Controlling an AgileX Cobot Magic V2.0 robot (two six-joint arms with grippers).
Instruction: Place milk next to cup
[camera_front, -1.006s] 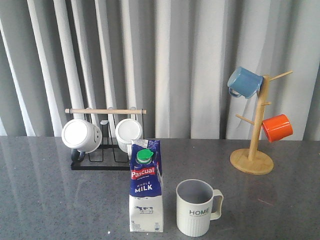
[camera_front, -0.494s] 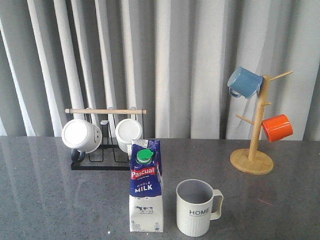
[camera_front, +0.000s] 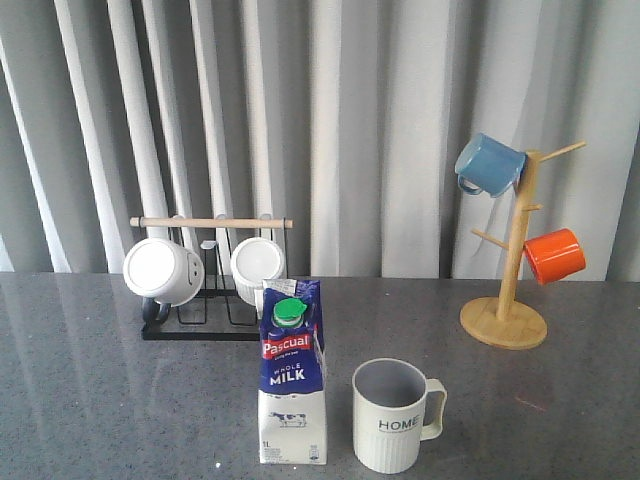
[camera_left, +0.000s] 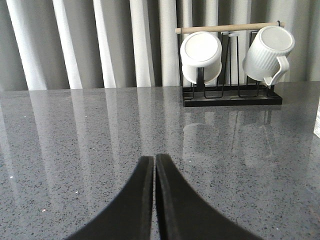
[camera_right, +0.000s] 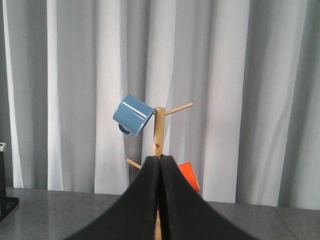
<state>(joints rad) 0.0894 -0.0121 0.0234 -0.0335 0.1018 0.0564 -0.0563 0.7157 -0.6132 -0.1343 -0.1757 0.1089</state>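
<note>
On the grey speckled counter (camera_front: 100, 400), the milk (camera_front: 292, 375) stands upright just to the left of the cup (camera_front: 392, 415), close beside it with a narrow gap between them, its green cap and red label facing the front camera. The cup sits upright with its handle on the side away from the milk and its dark lettering facing forward. Behind the milk and to its left is a black rack (camera_front: 200, 300) with a wooden bar across the top, holding two white mugs (camera_front: 163, 271) tipped on their sides. Well to the right of the milk and further back stands a wooden mug tree (camera_front: 512, 270), with a blue mug (camera_front: 489, 165) hung high and an orange mug (camera_front: 554, 256) lower down. Neither arm shows in the front view. The left hand (camera_left: 154, 165) hangs low over bare counter, its two black fingers pressed together and holding nothing, facing the rack. The right hand (camera_right: 160, 165) is likewise closed with its fingers meeting, empty, pointed toward the mug tree against the pale curtain (camera_right: 65, 75).
</note>
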